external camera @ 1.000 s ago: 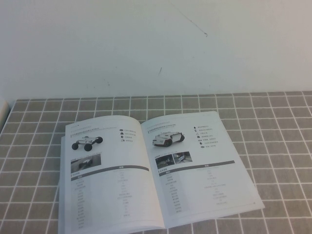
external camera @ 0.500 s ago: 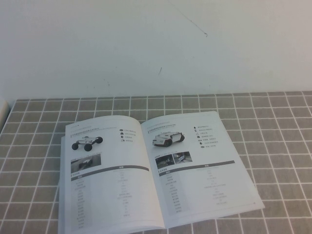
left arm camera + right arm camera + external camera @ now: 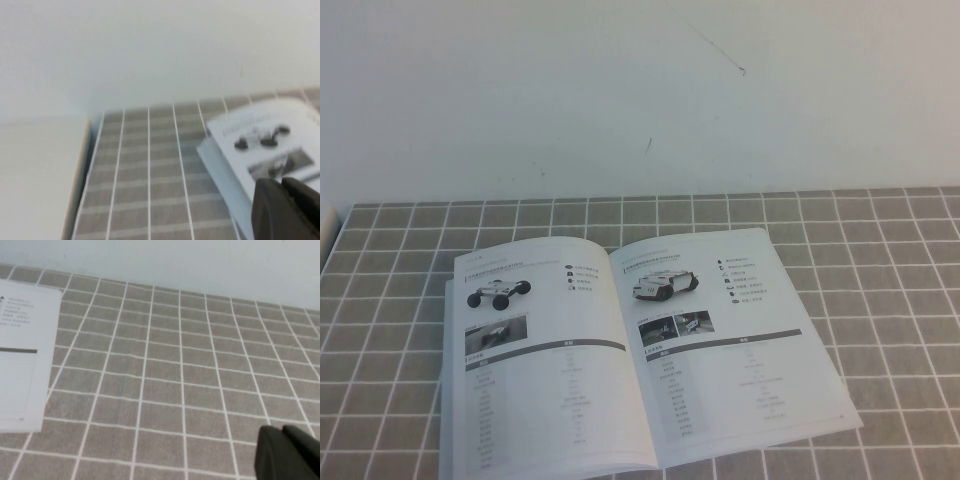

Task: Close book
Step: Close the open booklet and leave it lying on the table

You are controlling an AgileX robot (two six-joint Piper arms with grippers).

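Book point(image 3: 640, 350) lying open on the tiled table point(image 3: 880, 260), my left gripper point(image 3: 283, 200) seemingly by its 9 o'clock edge, my right gripper point(image 3: 283, 442) out at 3 o'clock, how wide either stands I cannot tell

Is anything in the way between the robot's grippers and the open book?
Nothing visible. The left gripper hangs right beside the book; only tiled table lies between the right gripper and the book's right page.

Lab bench, tiled tabletop point(image 3: 880, 300), blank wall point(image 3: 570, 90)

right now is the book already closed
No, the book lies open on the table, left gripper near its corner, right gripper over bare table beside it.
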